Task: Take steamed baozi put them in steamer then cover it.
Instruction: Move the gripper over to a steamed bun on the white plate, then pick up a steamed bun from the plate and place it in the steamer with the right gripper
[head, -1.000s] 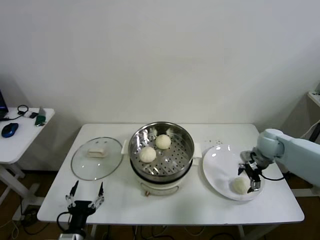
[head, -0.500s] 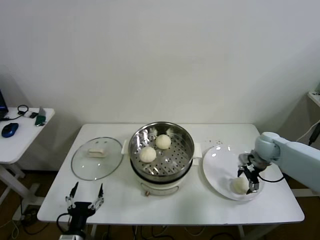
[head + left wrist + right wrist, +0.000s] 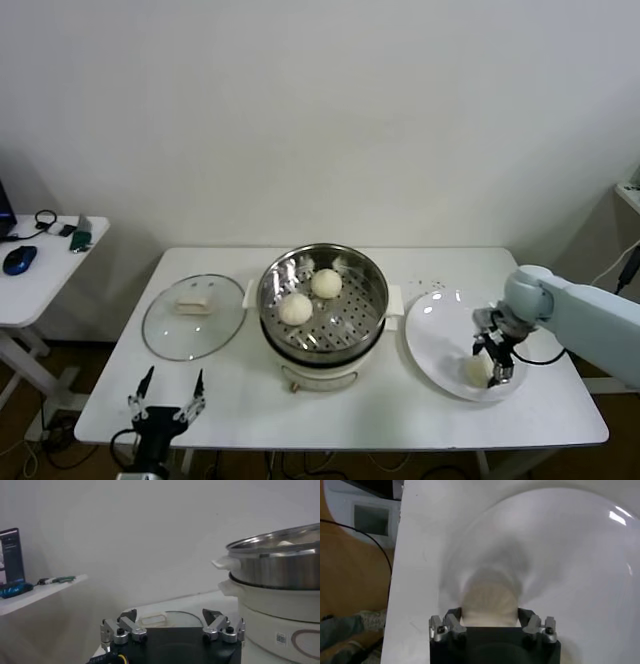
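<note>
Over the last second the right gripper point(image 3: 492, 362) has barely moved over the white plate point(image 3: 437, 328), and its fingers are now spread on either side of the steamed baozi point(image 3: 476, 370) lying near the plate's front edge. The right wrist view shows the bun point(image 3: 488, 603) sitting between the 2 fingers; whether they already press on it I cannot tell. So this pickup looks close, not yet made. 2 buns point(image 3: 296, 308) already rest on the perforated tray of the steamer point(image 3: 322, 300). The cover point(image 3: 194, 315) lies flat on the table point(image 3: 240, 400) left of the steamer. The left gripper point(image 3: 167, 405) hangs parked at the table's front edge, fingers spread, holding nothing
</note>
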You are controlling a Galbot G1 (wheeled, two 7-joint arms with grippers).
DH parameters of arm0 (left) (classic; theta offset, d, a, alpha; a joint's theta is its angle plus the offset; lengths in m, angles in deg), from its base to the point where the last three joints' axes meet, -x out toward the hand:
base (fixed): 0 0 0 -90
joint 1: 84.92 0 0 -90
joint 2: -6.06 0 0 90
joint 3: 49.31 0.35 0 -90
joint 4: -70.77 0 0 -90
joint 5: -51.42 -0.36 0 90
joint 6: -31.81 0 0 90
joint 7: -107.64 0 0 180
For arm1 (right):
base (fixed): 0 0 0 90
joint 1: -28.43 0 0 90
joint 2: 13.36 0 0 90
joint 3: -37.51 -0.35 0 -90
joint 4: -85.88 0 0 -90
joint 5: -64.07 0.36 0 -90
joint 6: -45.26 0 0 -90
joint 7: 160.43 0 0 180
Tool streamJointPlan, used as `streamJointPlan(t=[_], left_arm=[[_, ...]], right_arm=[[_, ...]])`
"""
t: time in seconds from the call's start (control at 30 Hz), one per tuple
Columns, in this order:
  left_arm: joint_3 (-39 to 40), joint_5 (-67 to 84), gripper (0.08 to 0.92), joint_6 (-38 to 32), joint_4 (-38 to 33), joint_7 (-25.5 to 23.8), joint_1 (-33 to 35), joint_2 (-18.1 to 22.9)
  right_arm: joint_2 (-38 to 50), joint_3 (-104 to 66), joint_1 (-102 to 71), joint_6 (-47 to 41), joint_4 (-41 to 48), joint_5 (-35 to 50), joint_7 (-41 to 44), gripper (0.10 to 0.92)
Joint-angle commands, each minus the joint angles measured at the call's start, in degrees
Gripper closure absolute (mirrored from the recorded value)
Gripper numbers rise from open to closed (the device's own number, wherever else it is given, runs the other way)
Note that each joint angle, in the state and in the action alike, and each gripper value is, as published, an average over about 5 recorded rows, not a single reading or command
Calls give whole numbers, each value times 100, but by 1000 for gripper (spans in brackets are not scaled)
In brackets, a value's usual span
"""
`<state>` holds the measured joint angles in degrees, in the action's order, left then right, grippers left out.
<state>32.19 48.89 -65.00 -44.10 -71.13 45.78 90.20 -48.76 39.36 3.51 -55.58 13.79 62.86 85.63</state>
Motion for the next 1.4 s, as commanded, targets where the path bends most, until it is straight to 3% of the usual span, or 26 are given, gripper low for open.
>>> streamJointPlan(t=[0.03,0.4,0.67,0.9,1.4], left_arm=[[-17,4,177,-13,-45,-2,67,-22],[-66,59,177,-103,-75,-3,241,-78],[19,104,177,-174,-133,-21,247,-54],[89,203,177,-308,-151,38,285,-117],[9,281,177,-288,-134,32,273,-221]], right_arm=[[-26,27,29,18,34,-14,20,325],[-265,1150,1817,610,49,431,207,330],[-1495,2579,4101,1696,115,1207,454,321],[-2534,2930,4862,2303,-17,1771,608,321],[-4267,2271,4075,3191,-191,804,654,321]])
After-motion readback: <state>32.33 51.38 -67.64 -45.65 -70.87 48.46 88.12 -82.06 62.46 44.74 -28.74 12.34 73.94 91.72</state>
